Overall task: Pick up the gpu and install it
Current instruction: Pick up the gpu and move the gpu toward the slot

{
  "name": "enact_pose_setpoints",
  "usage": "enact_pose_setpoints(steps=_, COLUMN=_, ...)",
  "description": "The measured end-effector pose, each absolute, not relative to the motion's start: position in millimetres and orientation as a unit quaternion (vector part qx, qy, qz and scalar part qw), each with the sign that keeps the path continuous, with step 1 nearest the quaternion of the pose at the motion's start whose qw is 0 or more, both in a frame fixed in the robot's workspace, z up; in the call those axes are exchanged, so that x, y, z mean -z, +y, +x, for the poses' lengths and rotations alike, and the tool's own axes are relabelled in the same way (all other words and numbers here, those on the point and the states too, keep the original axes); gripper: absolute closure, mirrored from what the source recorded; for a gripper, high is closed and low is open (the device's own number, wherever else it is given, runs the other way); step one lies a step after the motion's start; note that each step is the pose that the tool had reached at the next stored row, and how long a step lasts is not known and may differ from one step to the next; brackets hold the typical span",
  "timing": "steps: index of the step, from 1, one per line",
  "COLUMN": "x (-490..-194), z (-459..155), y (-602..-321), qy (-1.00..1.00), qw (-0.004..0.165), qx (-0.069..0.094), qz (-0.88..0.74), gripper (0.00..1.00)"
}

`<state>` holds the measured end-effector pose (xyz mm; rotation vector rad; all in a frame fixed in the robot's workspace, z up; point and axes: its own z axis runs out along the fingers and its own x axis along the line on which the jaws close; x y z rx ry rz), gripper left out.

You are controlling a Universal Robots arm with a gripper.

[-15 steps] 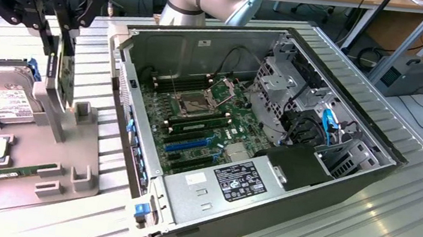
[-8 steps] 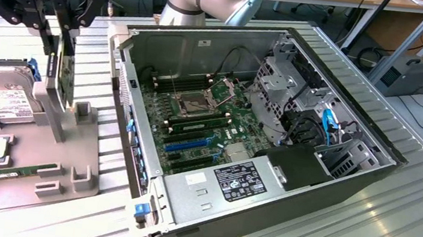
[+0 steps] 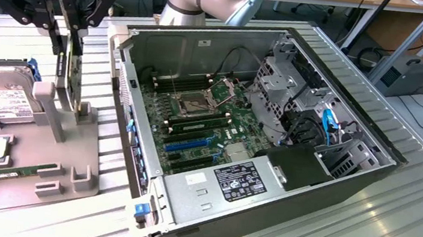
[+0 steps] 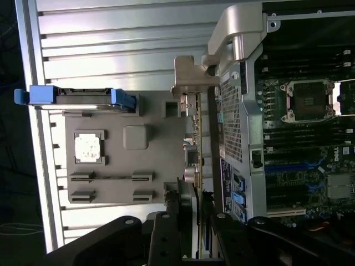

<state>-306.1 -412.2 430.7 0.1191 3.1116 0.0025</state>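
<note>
Grey stand (image 3: pixel 78 181), pick-up step: pinching the upright black gpu (image 3: pixel 68 80) tight with the hand (image 3: pixel 67 46), likely needing a slow, straight lift clear of it.

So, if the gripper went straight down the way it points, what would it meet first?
The gpu, standing on edge in the grey holder directly beneath the gripper. Whether they already touch is unclear.
</note>
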Motion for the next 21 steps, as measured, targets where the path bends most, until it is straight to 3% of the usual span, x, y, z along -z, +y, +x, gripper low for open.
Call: enact_pose_setpoints(steps=21, x=-431, z=-288, y=-412, qy=0.999, qw=0.014, qx=-0.001, qz=0.038, gripper=0.73)
